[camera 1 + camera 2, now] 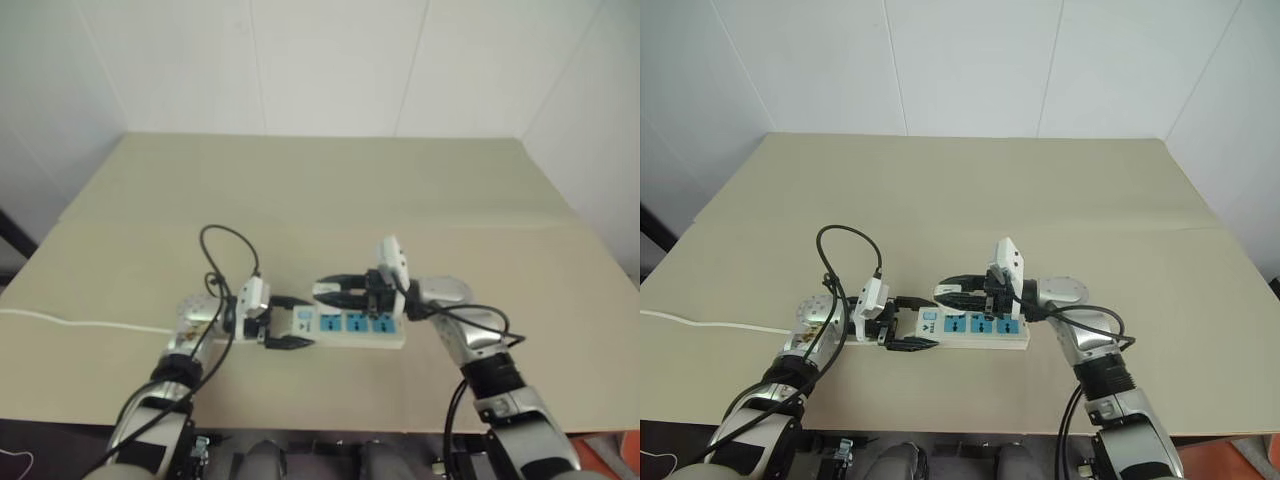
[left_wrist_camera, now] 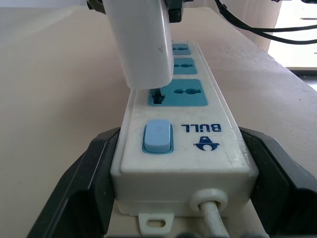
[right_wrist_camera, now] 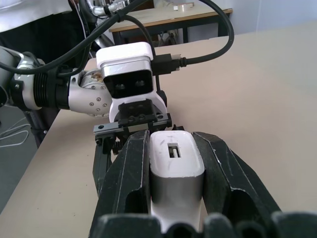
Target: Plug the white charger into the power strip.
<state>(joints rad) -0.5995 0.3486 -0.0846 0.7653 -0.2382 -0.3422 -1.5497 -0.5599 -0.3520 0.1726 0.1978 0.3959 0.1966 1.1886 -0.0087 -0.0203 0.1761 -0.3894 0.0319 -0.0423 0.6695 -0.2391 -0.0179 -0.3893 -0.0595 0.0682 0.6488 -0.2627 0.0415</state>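
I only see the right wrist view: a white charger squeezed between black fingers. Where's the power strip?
Observer: Right under the white charger. The power strip lies on the table, its end held between the left jaws.
Operator: Is it plugged in?
Observer: Not fully. Its dark prong meets the blue socket nearest the blue switch, and a gap shows under the charger.
Operator: Where does the cord go?
Observer: The cord leaves the switch end, off to the robot's left.

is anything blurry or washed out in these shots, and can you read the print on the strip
Left wrist view: the power strip is sharp, its BULL print reads upside down, the white charger is soft, and the upper right corner is blown out bright. Right wrist view: the right gripper fingers are crisp, the background soft. Eye views: even light, faint shadows, socket detail too small to read.
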